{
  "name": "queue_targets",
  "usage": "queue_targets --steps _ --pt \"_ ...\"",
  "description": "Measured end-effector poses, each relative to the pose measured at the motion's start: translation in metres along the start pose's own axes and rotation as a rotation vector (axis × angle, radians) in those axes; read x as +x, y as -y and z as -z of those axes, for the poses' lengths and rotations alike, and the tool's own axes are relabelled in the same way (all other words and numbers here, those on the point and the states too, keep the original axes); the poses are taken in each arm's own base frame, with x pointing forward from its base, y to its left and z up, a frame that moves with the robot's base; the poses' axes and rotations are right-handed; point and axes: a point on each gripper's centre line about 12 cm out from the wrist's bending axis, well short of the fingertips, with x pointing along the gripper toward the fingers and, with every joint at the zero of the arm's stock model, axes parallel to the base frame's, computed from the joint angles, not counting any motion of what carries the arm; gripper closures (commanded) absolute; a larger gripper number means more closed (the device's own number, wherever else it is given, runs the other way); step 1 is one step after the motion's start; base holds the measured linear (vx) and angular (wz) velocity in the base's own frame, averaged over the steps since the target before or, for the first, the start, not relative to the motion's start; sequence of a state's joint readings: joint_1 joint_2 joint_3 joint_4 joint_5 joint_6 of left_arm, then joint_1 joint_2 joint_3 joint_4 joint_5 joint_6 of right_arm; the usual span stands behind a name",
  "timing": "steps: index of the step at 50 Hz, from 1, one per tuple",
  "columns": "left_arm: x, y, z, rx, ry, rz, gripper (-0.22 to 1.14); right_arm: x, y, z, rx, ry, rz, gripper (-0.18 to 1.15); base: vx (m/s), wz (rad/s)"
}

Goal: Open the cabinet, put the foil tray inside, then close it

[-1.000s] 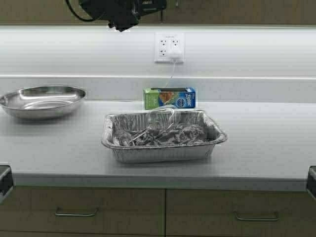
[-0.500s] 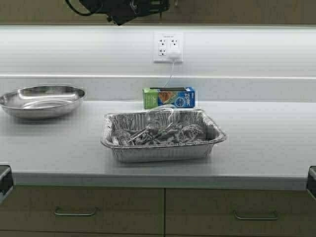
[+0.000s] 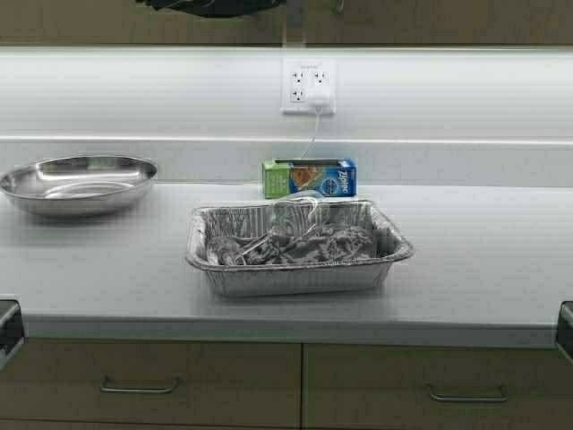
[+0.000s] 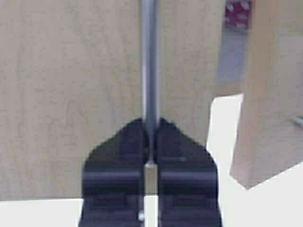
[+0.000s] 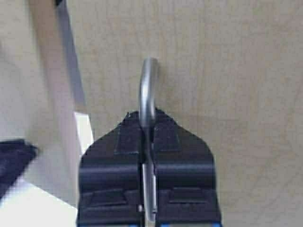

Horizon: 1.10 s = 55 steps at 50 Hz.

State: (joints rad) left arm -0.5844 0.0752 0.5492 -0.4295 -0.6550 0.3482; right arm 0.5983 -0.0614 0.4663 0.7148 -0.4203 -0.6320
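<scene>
Both up high at the cabinet [image 4: 71, 94], left gripper [image 4: 150, 130] and right gripper [image 5: 147, 124] each pinched tight on a door handle [image 4: 149, 61], foil tray [image 3: 300, 246] far below on the counter [image 3: 483, 260], waiting.

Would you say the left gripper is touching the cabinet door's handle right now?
Touching. In the left wrist view, the left gripper has both fingers pressed against the slim metal handle of the cabinet, with no gap on either side.
</scene>
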Motion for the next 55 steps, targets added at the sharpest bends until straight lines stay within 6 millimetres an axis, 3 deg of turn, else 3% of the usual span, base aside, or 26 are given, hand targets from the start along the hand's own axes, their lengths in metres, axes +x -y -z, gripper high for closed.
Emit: queue_targets --steps 11,24,34,44,47,50,55 --pt "-0.05 -0.013 -0.006 -0.004 -0.059 0.019 0.88 -0.038 0.008 0.003 -0.015 -0.058 -0.051 0.9 -0.04 0.0" --pt "-0.096 -0.046 -0.014 0.006 -0.108 -0.003 0.88 -0.078 0.033 0.005 -0.039 -0.083 -0.049 0.9 -0.1 -0.02" --pt "-0.114 -0.072 -0.023 -0.005 -0.129 -0.054 0.88 -0.098 0.054 0.003 -0.043 -0.081 -0.011 0.9 -0.14 -0.03" --pt "-0.124 -0.082 -0.025 -0.017 -0.122 -0.08 0.87 -0.102 0.072 0.004 -0.051 -0.1 0.023 0.88 -0.14 -0.03" --pt "-0.125 -0.086 -0.024 -0.021 -0.123 -0.094 0.84 -0.101 0.076 0.004 -0.053 -0.099 0.037 0.82 -0.1 -0.01" --pt "-0.126 -0.089 -0.024 -0.021 -0.114 -0.106 0.74 -0.101 0.078 0.005 -0.051 -0.102 0.042 0.63 -0.08 0.0" --pt "-0.127 -0.091 -0.023 0.004 -0.107 -0.109 0.29 -0.101 0.079 0.006 -0.051 -0.119 0.035 0.14 -0.06 0.0"
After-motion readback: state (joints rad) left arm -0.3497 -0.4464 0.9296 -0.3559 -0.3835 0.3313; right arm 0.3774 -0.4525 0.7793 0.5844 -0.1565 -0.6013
